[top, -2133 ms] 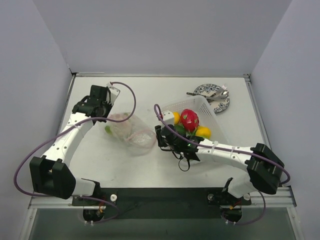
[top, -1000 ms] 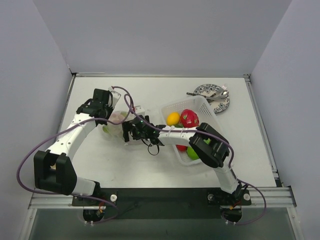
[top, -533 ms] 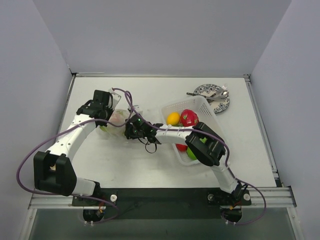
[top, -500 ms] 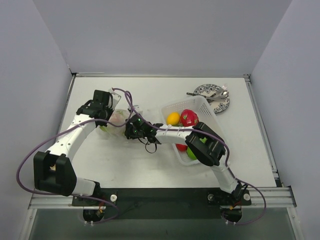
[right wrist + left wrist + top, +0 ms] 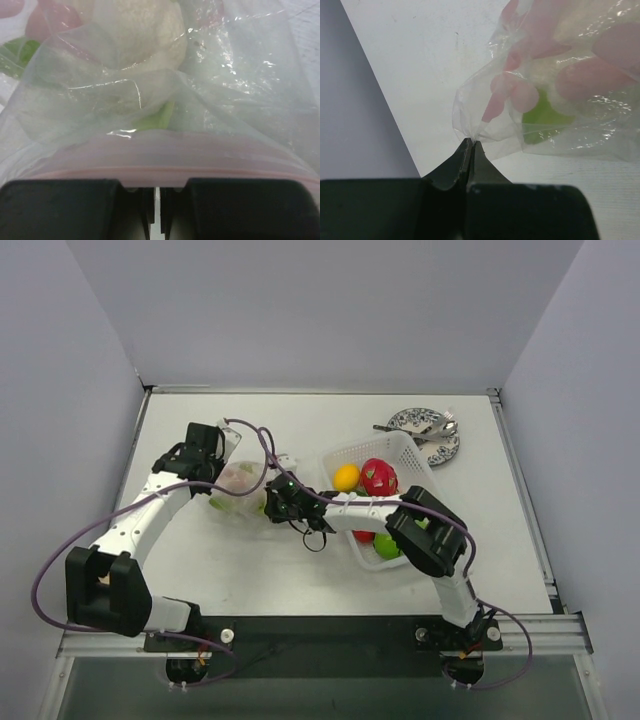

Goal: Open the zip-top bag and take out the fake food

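The zip-top bag lies crumpled left of the table's middle, between the two grippers. My left gripper is shut on a corner of the clear plastic; in the left wrist view the gripper pinches a gathered tip of the bag. My right gripper is shut on the bag's pink zip strip, which lies flat across the gripper. Fake food shows through the plastic: a green piece, pink shapes, a whitish lump. More fake food, yellow and red, sits in the basket.
A white mesh basket stands right of the bag, with my right arm reaching across its near side. A blue-patterned plate with cutlery sits at the back right. A purple cable loops over the left arm near the bag.
My right gripper left the basket, reached the bag's mouth open, then closed on the zip strip. The left gripper has kept its grip on the bag's corner.
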Available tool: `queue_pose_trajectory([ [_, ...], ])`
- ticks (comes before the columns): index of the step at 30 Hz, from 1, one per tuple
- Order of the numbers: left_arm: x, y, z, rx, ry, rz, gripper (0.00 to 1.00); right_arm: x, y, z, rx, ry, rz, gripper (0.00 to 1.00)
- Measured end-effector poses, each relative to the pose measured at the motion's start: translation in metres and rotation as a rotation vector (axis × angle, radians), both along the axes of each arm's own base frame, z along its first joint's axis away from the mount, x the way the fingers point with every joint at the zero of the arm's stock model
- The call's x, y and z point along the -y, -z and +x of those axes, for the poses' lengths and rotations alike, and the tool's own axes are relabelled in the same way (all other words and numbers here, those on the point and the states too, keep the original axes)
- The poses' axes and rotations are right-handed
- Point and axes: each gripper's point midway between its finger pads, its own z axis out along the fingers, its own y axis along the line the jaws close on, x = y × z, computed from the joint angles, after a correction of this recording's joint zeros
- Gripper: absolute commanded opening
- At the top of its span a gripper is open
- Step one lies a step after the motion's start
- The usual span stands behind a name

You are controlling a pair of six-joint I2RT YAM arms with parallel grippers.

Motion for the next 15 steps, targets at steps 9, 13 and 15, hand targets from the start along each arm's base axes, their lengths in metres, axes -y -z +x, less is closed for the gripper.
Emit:
queue_pose_trajectory([
  [9,-0.026,0.013,0.012,-0.012,-0.060,0.027,0.00,0.033,-0.046,-0.013,0.080,0.006,0.022,0.00],
  [13,-0.033,0.016,0.014,-0.020,-0.072,0.037,0.00,0.048,-0.050,-0.020,0.093,0.016,0.018,0.00],
  [15,-0.034,0.015,0.015,-0.014,-0.070,0.044,0.00,0.058,-0.048,-0.024,0.092,0.020,0.007,0.00],
])
